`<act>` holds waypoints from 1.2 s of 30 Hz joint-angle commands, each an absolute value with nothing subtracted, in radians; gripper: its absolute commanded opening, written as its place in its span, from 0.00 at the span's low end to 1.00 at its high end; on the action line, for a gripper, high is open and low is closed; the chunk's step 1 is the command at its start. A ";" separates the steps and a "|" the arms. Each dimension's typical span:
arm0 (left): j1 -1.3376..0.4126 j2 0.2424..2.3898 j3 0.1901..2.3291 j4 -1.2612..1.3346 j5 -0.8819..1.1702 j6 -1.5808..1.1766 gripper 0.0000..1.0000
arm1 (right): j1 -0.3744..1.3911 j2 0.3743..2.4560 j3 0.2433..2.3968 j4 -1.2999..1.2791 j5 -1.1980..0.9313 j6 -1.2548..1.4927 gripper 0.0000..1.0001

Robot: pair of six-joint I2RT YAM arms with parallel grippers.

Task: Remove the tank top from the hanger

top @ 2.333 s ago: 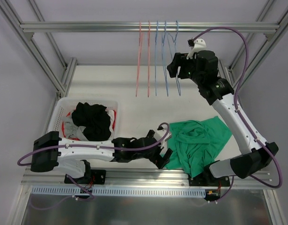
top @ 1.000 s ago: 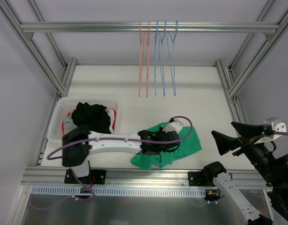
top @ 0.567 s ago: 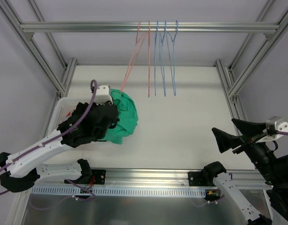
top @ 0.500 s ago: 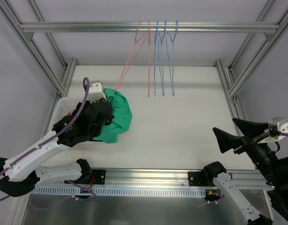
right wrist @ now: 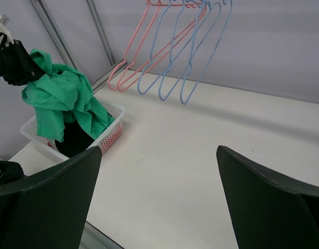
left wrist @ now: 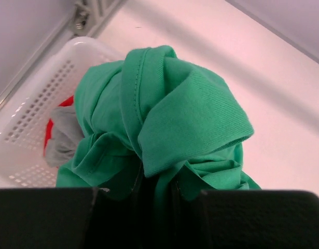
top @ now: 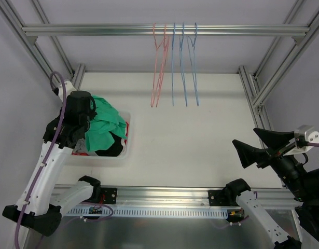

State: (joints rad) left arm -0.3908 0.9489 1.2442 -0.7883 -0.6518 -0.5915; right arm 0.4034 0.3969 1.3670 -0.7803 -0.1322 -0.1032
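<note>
The green cotton tank top [top: 105, 124] is not on any hanger. It hangs as a crumpled bundle from the left gripper [left wrist: 155, 202], directly above the white perforated plastic basket [top: 105, 158] at the left side of the table. In the left wrist view the two black fingers are pressed together on a fold of the cloth, and the rest of the fabric falls around them. I think a pinch of this kind is chosen because soft cloth has no firm edge to take — only a gathered fold can carry the whole weight.

The bundle is held high, and its lower part seems to touch, or nearly touch, the black garment [top: 110, 148] that lies in the basket; I cannot tell which. Grey cloth [left wrist: 60, 135] and a little red cloth also lie inside.

The thin pink wire hangers [top: 158, 67] and the thin blue wire hangers [top: 184, 67] hang bare on the aluminium rail [top: 97, 29] at the far side, well apart from the tank top. So the removal itself looks finished to me, and the basket seems to be the place for letting go.

The right gripper [right wrist: 159, 150] has its fingers spread wide and holds nothing. It stays at the near right side — probably so that it does not stand in the way of the left arm.
</note>
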 commanded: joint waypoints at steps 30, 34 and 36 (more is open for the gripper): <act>-0.129 1.220 0.606 -0.420 -0.400 -1.002 0.05 | 0.400 0.406 1.114 -0.621 -0.285 -0.032 0.99; -0.129 1.077 0.662 -0.437 -0.376 -0.942 0.38 | 0.402 0.414 1.115 -0.624 -0.272 -0.048 0.99; -0.129 1.020 0.698 -0.466 -0.368 -0.908 0.60 | 0.402 0.428 1.117 -0.633 -0.261 -0.058 0.99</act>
